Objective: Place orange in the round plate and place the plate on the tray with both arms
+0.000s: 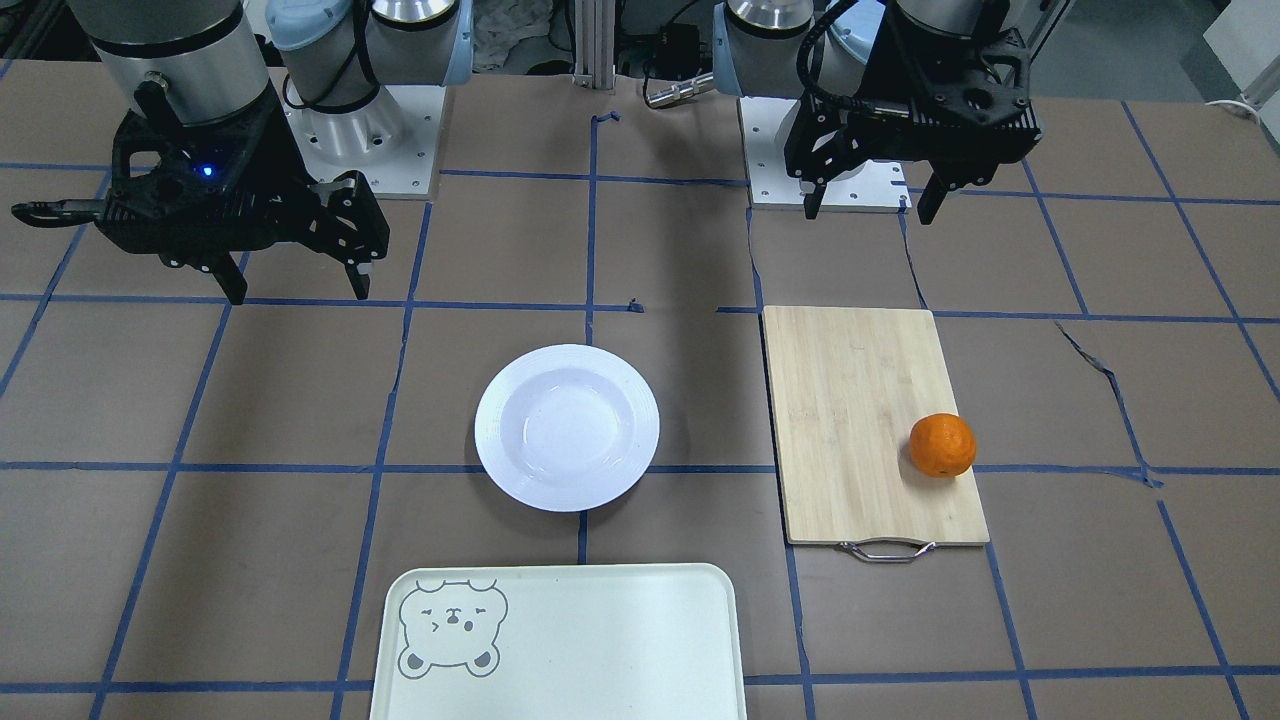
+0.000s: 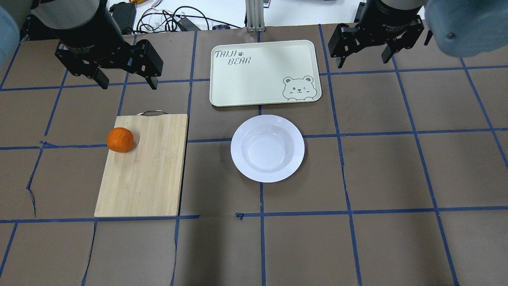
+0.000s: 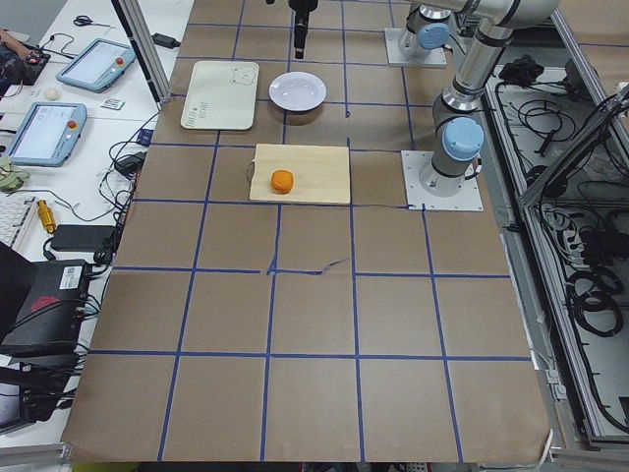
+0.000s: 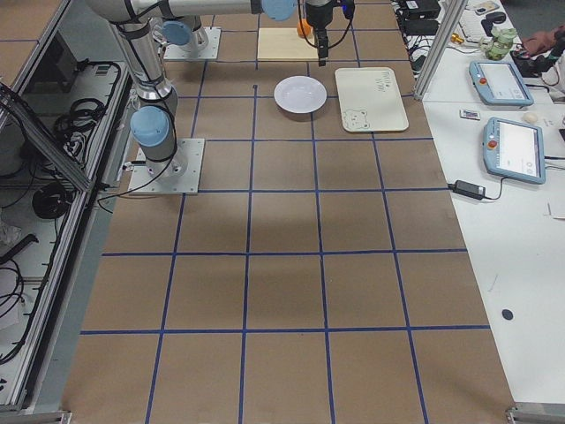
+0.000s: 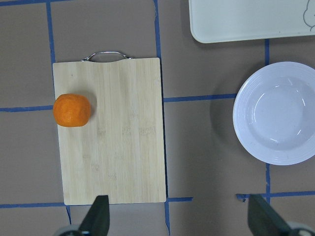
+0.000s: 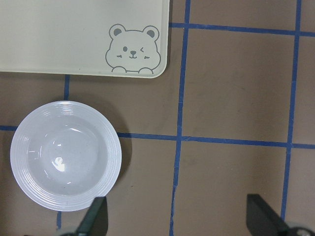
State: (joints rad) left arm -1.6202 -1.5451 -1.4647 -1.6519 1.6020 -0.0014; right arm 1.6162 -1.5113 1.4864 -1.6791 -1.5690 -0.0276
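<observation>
The orange rests on the edge of a bamboo cutting board, on my left side. The round plate is white and lies empty at the table's middle. Just beyond it lies the pale tray with its bear face, nothing on it. My left gripper hangs open high over the table, apart from the board and the orange. My right gripper also hangs open and holds nothing. The left wrist view shows the orange and the plate far below.
The cutting board with a metal handle lies left of the plate. Brown table covering carries a blue tape grid. Both arm bases stand at the robot's edge. Cables lie past the tray. Tablets sit on a side bench.
</observation>
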